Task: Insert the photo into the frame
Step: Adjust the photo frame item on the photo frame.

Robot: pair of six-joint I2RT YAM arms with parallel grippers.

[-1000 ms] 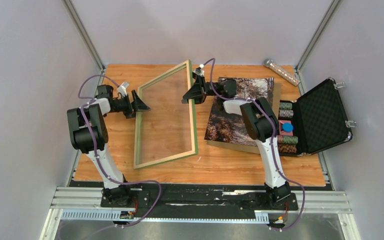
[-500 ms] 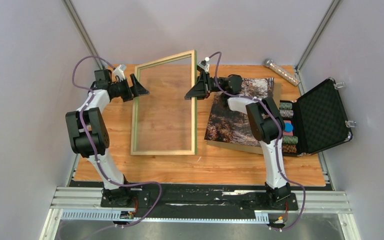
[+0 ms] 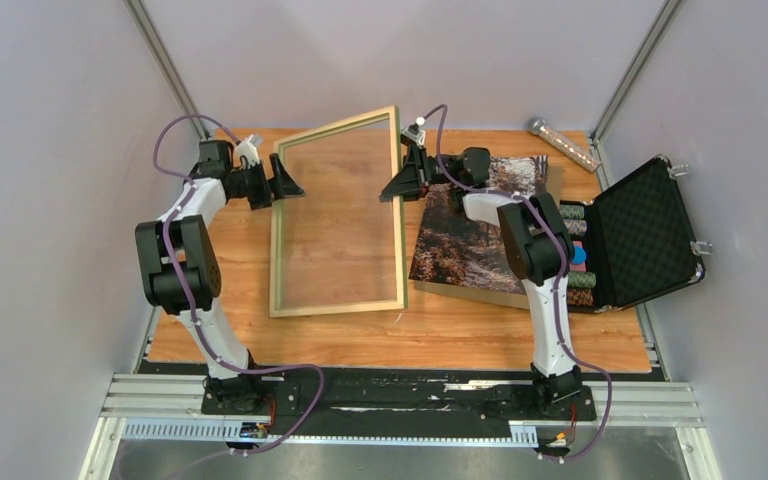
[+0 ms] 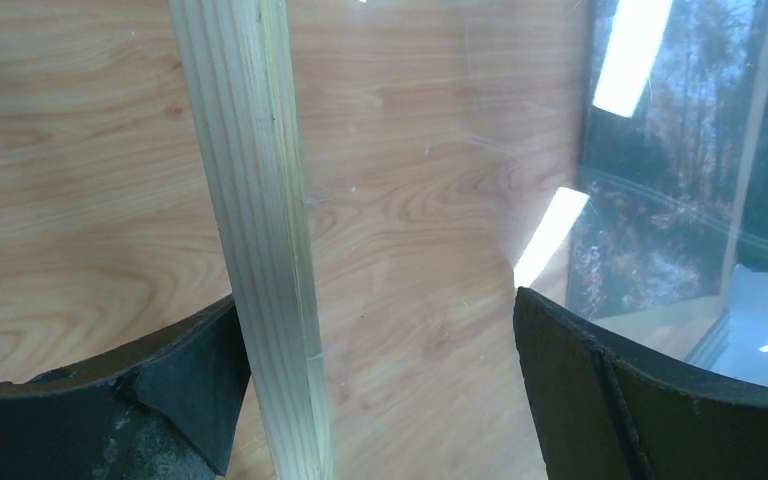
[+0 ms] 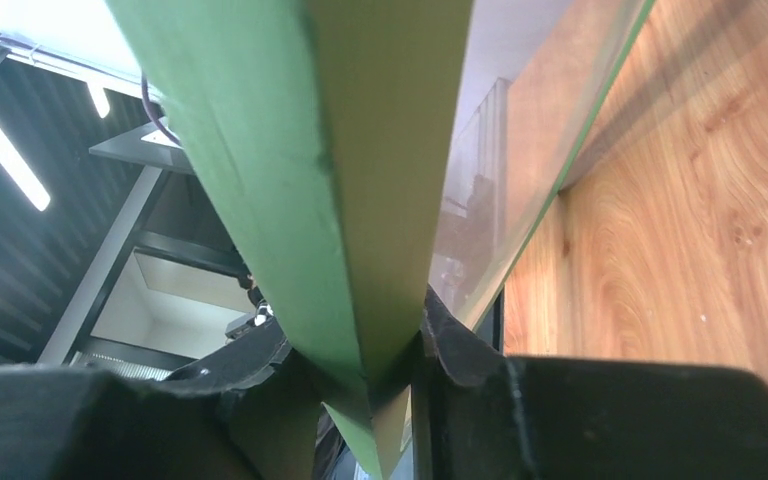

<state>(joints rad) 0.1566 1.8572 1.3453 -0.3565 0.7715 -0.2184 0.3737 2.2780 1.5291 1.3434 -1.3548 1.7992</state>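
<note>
Photo (image 3: 470, 235) lay beside the frame (image 3: 338, 308), uninserted. Right gripper (image 3: 402, 187) clamped one frame rail; left gripper (image 3: 290, 185) gaped wide around the opposite rail.

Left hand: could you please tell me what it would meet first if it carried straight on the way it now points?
Most likely the frame: its pale wooden rail stands between the open fingers of the left hand, near one of them. How far in is hard to judge.
</note>
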